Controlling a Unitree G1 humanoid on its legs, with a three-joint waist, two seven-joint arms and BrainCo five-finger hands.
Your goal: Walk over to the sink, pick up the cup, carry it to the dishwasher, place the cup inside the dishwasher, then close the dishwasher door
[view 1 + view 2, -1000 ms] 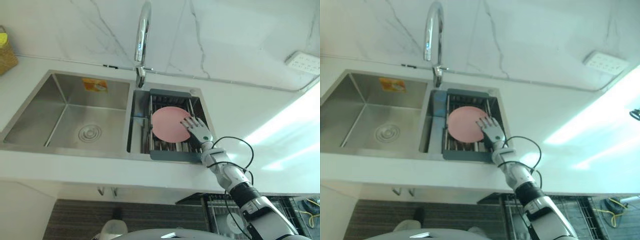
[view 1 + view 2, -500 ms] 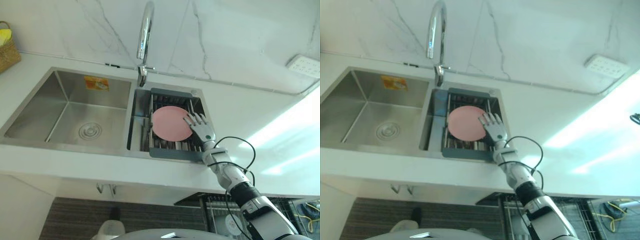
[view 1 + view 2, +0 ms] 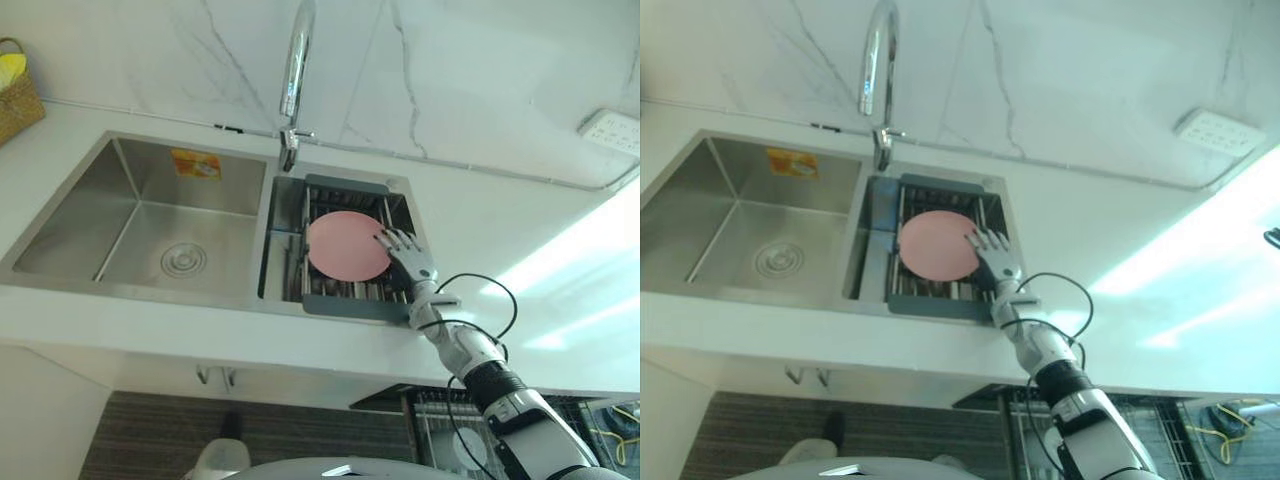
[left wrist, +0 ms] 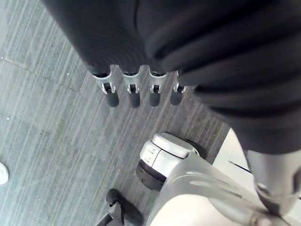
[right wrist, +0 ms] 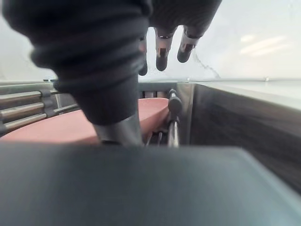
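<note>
Left eye view: my right hand [image 3: 408, 258], fingers spread, is at the edge of the pink plate [image 3: 345, 246] in the rack [image 3: 350, 303]. This looks like the pick-up step; next I must curl round the rim. My left hand [image 4: 136, 89] hangs open.

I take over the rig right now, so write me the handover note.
Right hand: open, fingers straight over the right edge of the pink plate; contact unclear.
Left hand: open, hanging above the floor.
The plate lies in the dish rack in the right basin of the sink.
Done: robot stands at the sink.
Left: grasp, carry to dishwasher, place inside, close door.
</note>
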